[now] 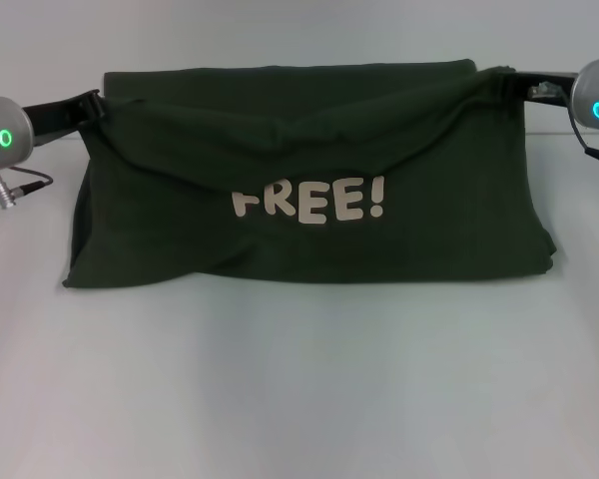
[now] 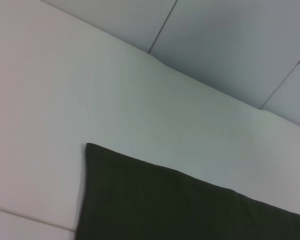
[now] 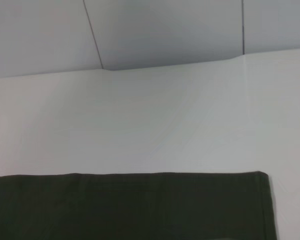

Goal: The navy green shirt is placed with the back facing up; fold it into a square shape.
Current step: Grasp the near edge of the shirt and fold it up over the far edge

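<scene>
The navy green shirt (image 1: 309,190) lies across the white table (image 1: 299,379) in the head view. Its near layer is pulled up and sags between both grippers, showing the cream "FREE!" lettering (image 1: 309,203). My left gripper (image 1: 96,101) is shut on the shirt's upper left corner. My right gripper (image 1: 506,80) is shut on the upper right corner. Both hold the cloth above the table, over the shirt's far edge. The left wrist view shows a flat corner of the shirt (image 2: 190,205) on the table. The right wrist view shows another flat edge of the shirt (image 3: 130,205).
The table's far edge meets a grey panelled wall (image 3: 165,30) just behind the shirt. Bare tabletop lies in front of the shirt and on both sides of it.
</scene>
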`<act>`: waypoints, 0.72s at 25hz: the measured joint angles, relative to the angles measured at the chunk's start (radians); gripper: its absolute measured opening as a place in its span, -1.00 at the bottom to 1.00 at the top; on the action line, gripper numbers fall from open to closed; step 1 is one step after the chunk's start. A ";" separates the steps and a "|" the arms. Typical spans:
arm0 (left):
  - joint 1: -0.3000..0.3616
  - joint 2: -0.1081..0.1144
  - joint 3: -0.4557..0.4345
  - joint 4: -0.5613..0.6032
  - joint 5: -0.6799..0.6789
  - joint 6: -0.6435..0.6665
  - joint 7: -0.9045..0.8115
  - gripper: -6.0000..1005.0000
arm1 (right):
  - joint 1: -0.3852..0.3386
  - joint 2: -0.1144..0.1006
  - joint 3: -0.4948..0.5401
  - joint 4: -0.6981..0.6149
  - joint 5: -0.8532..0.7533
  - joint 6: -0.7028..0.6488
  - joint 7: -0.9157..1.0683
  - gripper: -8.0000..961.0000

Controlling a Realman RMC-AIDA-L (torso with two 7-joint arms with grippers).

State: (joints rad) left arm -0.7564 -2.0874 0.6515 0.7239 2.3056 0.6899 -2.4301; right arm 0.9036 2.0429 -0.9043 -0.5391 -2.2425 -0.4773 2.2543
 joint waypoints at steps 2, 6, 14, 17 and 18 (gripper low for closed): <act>0.002 -0.005 0.006 0.000 0.000 -0.001 0.000 -0.61 | 0.011 -0.005 -0.014 0.015 -0.001 0.011 0.000 -0.93; 0.009 -0.019 0.006 0.006 0.000 -0.010 0.000 -0.61 | 0.036 -0.010 -0.034 0.050 -0.015 0.035 -0.001 -0.92; 0.005 0.019 0.090 -0.021 0.000 0.059 0.017 -0.60 | 0.047 -0.021 -0.036 0.056 -0.055 -0.004 0.033 -0.88; 0.009 0.027 0.106 -0.026 0.000 0.075 0.008 -0.60 | 0.038 -0.038 -0.031 0.058 -0.056 -0.035 0.074 -0.81; 0.016 0.027 0.100 -0.024 -0.001 0.083 -0.001 -0.60 | 0.033 -0.043 -0.029 0.052 -0.054 -0.048 0.082 -0.74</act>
State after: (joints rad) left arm -0.7405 -2.0606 0.7518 0.7004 2.3043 0.7734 -2.4307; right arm 0.9367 2.0002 -0.9334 -0.4871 -2.2967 -0.5250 2.3359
